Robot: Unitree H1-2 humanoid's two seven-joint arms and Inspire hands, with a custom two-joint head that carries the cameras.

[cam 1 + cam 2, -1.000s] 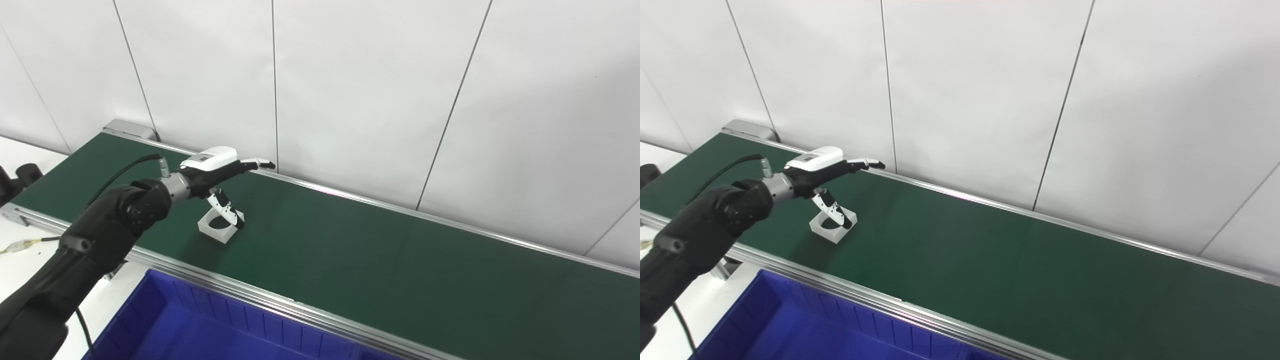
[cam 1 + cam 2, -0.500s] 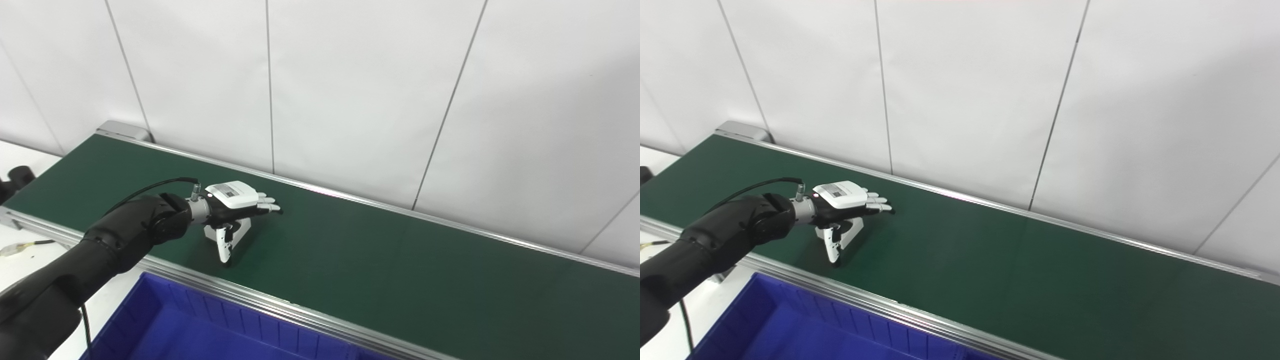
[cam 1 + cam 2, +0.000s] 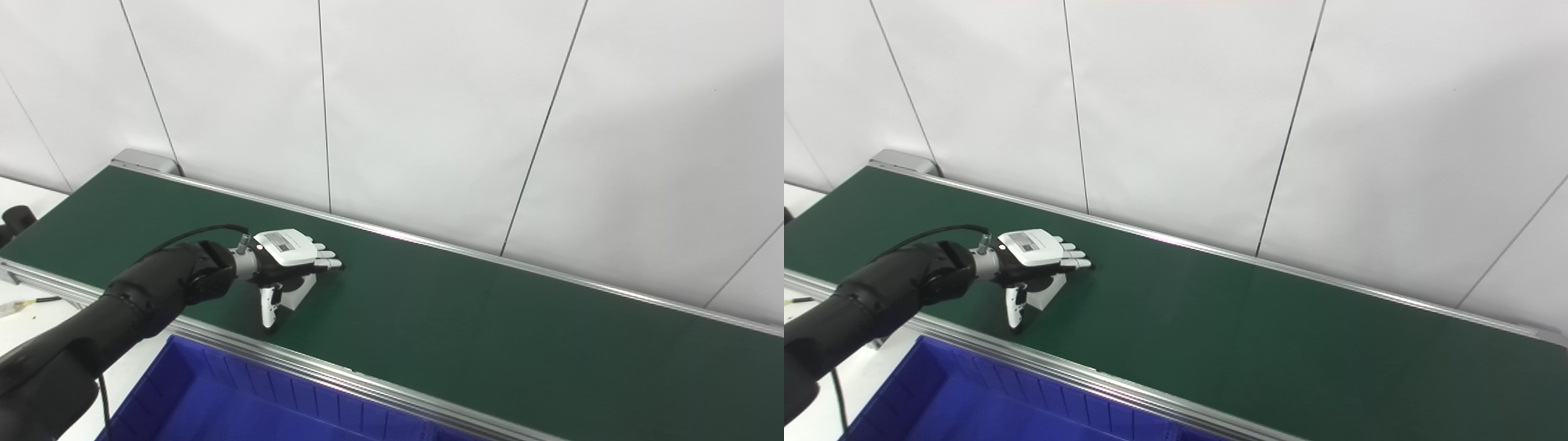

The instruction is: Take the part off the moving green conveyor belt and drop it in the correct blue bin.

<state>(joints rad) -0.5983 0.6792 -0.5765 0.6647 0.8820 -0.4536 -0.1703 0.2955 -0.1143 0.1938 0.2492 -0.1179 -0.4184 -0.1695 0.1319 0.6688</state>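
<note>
A small white block-shaped part [image 3: 300, 290] lies on the green conveyor belt [image 3: 465, 324], mostly covered by my left hand [image 3: 288, 257]. The hand rests palm down over the part, its fingers [image 3: 1075, 256] stretched flat past the right side and the thumb [image 3: 267, 309] pointing down toward the near rail. The fingers are apart and not curled around the part. The right hand is out of both views. A blue bin [image 3: 257, 404] sits below the belt's near rail.
The belt's near aluminium rail [image 3: 343, 375] runs between the hand and the bin. A white panelled wall [image 3: 429, 110] stands right behind the far rail. The belt's end roller housing [image 3: 144, 160] is at far left, with a white tabletop [image 3: 24, 306] beside it.
My left hand came down from above the part and turned palm down onto it, thumb swinging to the near side. The part has ridden rightward a little. The camera has shifted slightly.
</note>
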